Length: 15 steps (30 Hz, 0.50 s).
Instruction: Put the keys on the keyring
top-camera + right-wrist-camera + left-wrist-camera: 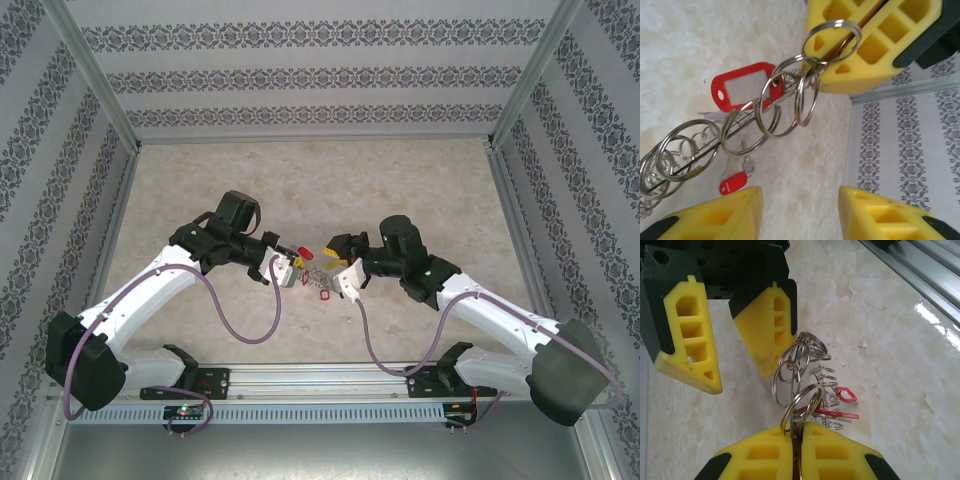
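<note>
Silvery linked metal rings, the keyring point(801, 347), hang pinched in my left hand point(796, 432); my right hand point(800, 200) hovers spread just beside. Small red-headed silver keys point(733, 183) sit below. I fear the dangling rings could swing aside during threading.

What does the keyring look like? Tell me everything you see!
The keyring is a chain of shiny silver metal rings, big and small, linked one through another. The left gripper is shut on its end ring, holding that end up, while the rest trails down toward the pale table beside a small red-headed key.
</note>
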Each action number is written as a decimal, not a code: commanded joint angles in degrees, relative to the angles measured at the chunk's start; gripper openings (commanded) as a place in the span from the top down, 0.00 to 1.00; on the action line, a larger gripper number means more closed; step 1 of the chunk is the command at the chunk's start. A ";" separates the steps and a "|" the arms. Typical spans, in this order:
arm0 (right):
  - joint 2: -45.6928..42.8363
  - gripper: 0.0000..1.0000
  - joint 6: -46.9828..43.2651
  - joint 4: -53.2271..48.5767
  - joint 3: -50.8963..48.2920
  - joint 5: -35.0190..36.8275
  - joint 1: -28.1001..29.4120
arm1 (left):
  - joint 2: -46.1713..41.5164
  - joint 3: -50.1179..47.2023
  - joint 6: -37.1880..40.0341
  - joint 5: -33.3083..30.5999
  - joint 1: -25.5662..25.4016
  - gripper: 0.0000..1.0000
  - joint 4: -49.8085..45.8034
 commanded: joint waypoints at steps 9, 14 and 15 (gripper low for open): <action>-3.37 0.59 -0.95 0.59 -0.66 -5.15 0.31 | 0.56 2.16 -0.82 2.86 -0.63 1.00 -0.20; -3.25 0.59 -0.93 -0.09 -0.27 -5.25 1.08 | 0.73 2.32 -1.12 3.28 -0.63 1.00 0.12; -3.01 0.59 -0.98 -0.26 -0.19 -5.25 1.28 | 0.82 2.45 -1.14 3.32 -0.67 1.00 0.12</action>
